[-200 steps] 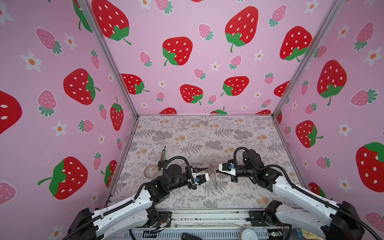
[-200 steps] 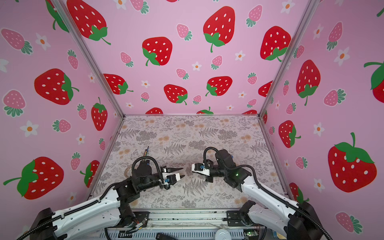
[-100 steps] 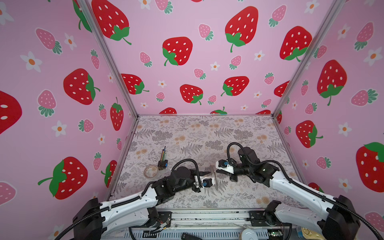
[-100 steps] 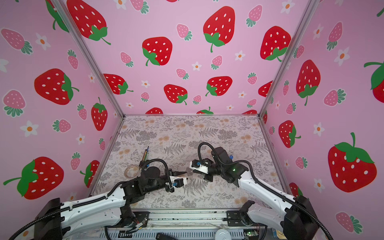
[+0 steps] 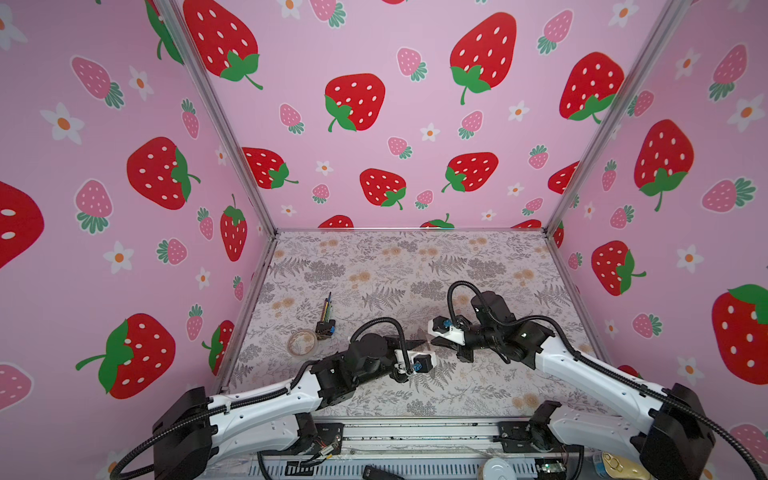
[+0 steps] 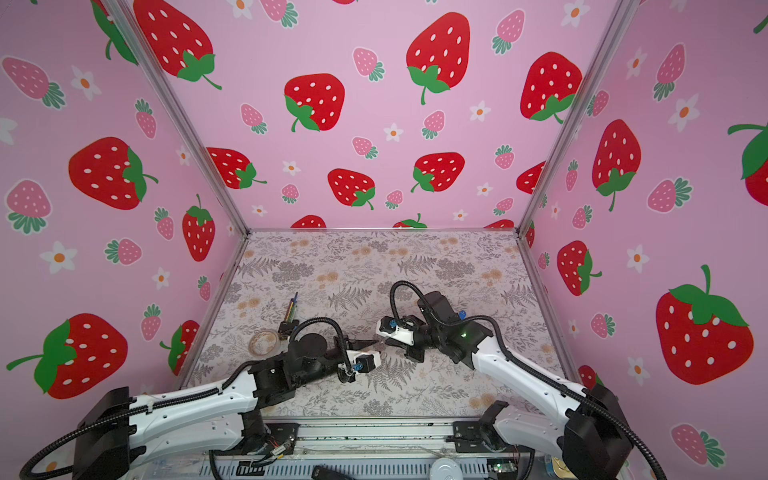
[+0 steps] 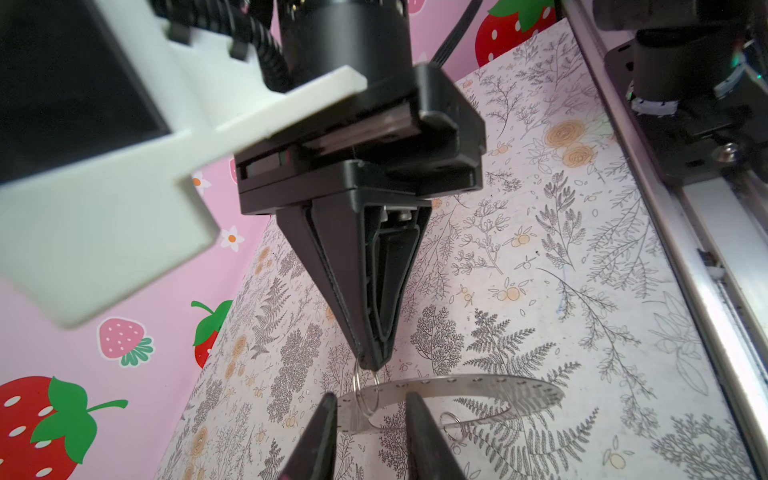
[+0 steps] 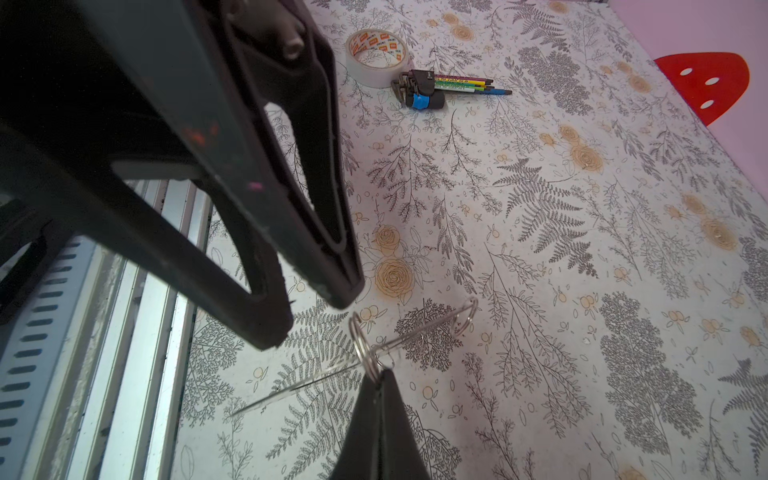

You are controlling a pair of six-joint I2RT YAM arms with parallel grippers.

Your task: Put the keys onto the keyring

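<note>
Table (image 5: 374, 266) under roughly level keyring (image 7: 478, 388); left fingers (image 7: 320, 432) spread, right fingers (image 8: 374, 424) pinching wire loop (image 8: 361, 345)

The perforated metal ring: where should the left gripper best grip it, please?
I'd pinch the perforated ring across its flat faces, beside the split ring in the shut right gripper, coming edge-on from the left: the band is thin and lies just beyond the left gripper's open fingers.

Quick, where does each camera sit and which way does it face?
Both top views: high at the near edge, looking down at the table; both arms show, left gripper facing right gripper.
Left wrist: left arm, facing right past its open fingers at right gripper, keyring disc.
Right wrist: right arm, facing left past its shut jaws at left gripper, tape roll.
Shared: both wrist views show the wire loop.
</note>
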